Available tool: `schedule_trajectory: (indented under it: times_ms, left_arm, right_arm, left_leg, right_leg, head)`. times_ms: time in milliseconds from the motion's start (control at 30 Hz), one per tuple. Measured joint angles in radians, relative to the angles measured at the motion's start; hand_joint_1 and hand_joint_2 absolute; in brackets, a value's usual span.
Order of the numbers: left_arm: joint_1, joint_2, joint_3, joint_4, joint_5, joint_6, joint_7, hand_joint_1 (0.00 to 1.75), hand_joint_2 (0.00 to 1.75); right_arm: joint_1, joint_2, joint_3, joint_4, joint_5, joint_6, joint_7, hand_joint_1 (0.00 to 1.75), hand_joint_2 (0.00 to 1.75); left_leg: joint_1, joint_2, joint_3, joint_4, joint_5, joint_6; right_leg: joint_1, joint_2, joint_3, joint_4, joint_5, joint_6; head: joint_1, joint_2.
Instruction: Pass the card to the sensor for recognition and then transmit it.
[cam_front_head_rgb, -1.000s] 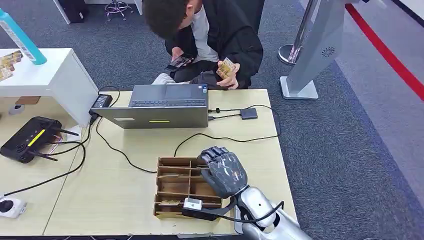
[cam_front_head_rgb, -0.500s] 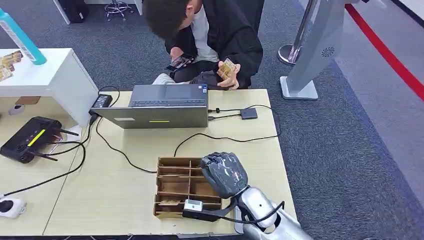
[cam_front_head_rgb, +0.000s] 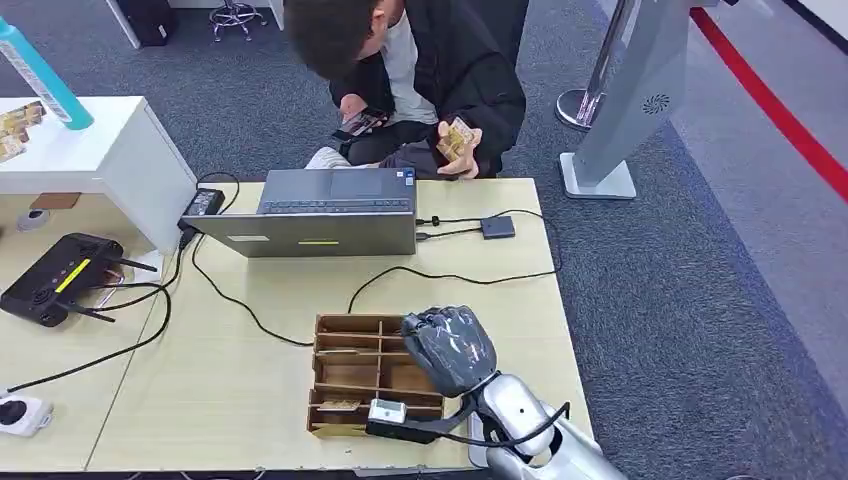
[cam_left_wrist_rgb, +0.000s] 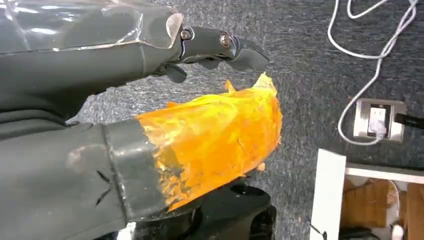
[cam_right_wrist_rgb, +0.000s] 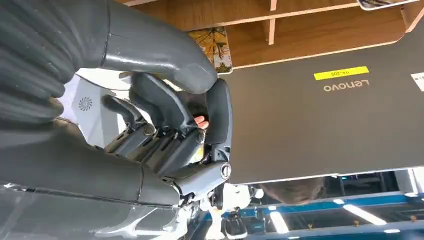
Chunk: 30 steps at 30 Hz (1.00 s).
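Observation:
My right hand (cam_front_head_rgb: 449, 349) hovers over the right side of a brown wooden card organizer (cam_front_head_rgb: 345, 372) near the table's front edge. Its fingers (cam_right_wrist_rgb: 172, 132) are closed toward the thumb, and I see no card between them. A yellow patterned card (cam_right_wrist_rgb: 212, 42) lies in one organizer slot, and another card (cam_front_head_rgb: 340, 405) sits in the front row. The small dark sensor box (cam_front_head_rgb: 497, 227) lies at the table's far right, cabled to a grey laptop (cam_front_head_rgb: 320, 215). My left hand (cam_left_wrist_rgb: 190, 130), its thumb wrapped in orange tape, hangs over the carpet with fingers apart, holding nothing.
A person crouches behind the table holding several cards (cam_front_head_rgb: 454, 135) and a phone (cam_front_head_rgb: 360, 122). Black cables (cam_front_head_rgb: 240, 305) cross the tabletop. A black router (cam_front_head_rgb: 55, 275) and a white shelf (cam_front_head_rgb: 95, 150) stand at the left. A grey stand (cam_front_head_rgb: 625, 110) rises at the right.
My right hand's fingers, half curled a second ago, have closed a little more over the organizer. The person's hands shifted slightly.

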Motion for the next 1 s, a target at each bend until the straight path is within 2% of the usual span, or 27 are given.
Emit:
schedule_trajectory:
  times_ms: [600, 667, 700, 1000]
  left_arm:
    - [0.0, 0.0, 0.0, 0.0, 0.012, -0.003, -0.009, 0.0, 0.0]
    - [0.0, 0.0, 0.0, 0.0, 0.013, -0.003, -0.011, 0.0, 0.0]
    - [0.0, 0.0, 0.0, 0.0, 0.013, -0.003, -0.012, 0.0, 0.0]
    - [0.0, 0.0, 0.0, 0.0, 0.013, -0.003, -0.021, 0.0, 0.0]
  right_arm:
    - [0.001, -0.006, 0.0, -0.071, 0.021, -0.012, -0.003, 1.75, 1.75]
    - [0.001, -0.009, 0.0, -0.084, 0.022, -0.018, -0.005, 1.15, 1.75]
    - [0.0, -0.01, 0.0, -0.09, 0.022, -0.018, -0.005, 0.03, 1.75]
    - [0.0, -0.027, 0.011, -0.109, -0.014, 0.015, -0.029, 0.0, 1.75]
  left_leg:
    - [0.0, 0.0, 0.0, 0.0, 0.0, 0.0]
    - [0.0, 0.0, 0.0, 0.0, 0.0, 0.0]
    - [0.0, 0.0, 0.0, 0.0, 0.0, 0.0]
    - [0.0, 0.0, 0.0, 0.0, 0.0, 0.0]
  right_leg:
    - [0.0, 0.0, 0.0, 0.0, 0.0, 0.0]
    - [0.0, 0.0, 0.0, 0.0, 0.0, 0.0]
    - [0.0, 0.0, 0.0, 0.0, 0.0, 0.0]
    - [0.0, 0.0, 0.0, 0.0, 0.0, 0.0]
  head:
    - [0.0, 0.0]
    - [0.0, 0.0]
    - [0.0, 0.0]
    - [0.0, 0.0]
